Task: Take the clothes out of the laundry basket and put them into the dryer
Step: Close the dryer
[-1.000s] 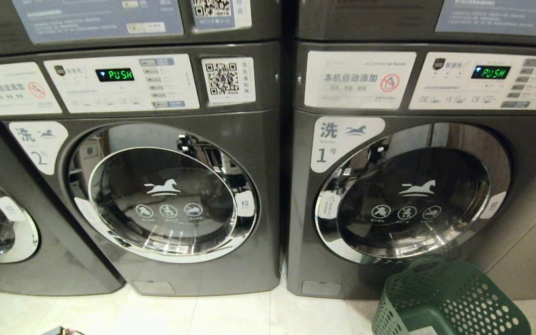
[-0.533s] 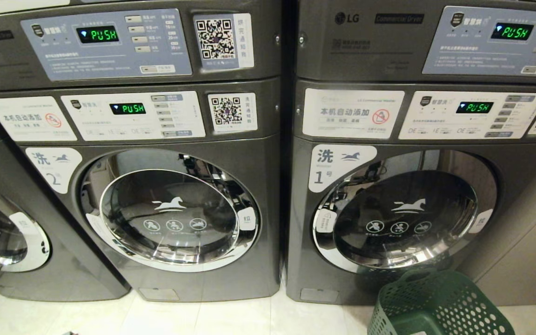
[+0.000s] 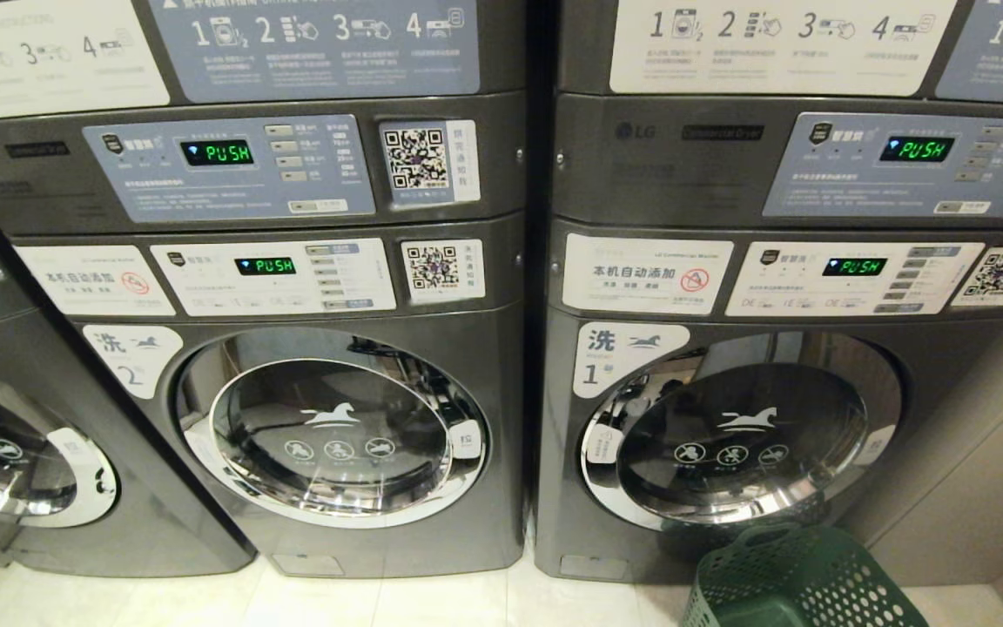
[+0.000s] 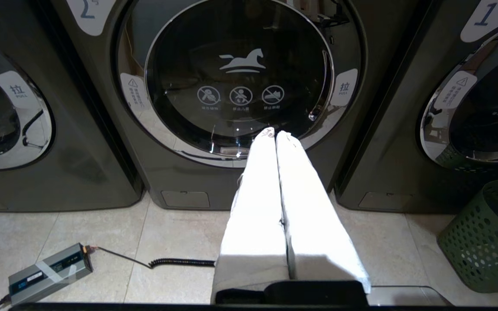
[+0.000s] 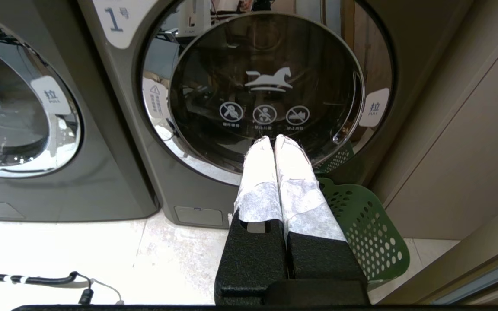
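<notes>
The dark green laundry basket (image 3: 802,579) stands on the floor in front of the washer marked 1 (image 3: 741,440), against its lower right; it also shows in the left wrist view (image 4: 486,242) and the right wrist view (image 5: 370,220). No clothes show in it; its inside is hidden. Of the dryer above the washer marked 2, only the control panel (image 3: 232,165) shows; its door is above the frame. My left gripper (image 4: 272,133) is shut and empty, pointing at washer 2's door. My right gripper (image 5: 273,139) is shut and empty, pointing at washer 1's door above the basket. Neither arm is in the head view.
Washer 2's door (image 3: 332,427) and washer 1's door are closed. A third machine (image 3: 14,461) stands at the left. A beige wall panel (image 3: 989,488) closes off the right side. A grey power box (image 4: 50,272) with a coiled cable (image 4: 180,262) lies on the tiled floor.
The whole head view has slid downward: the camera has risen, bringing the dryer panels and instruction stickers into view and pushing the basket toward the bottom edge. The machines and basket stay put.
</notes>
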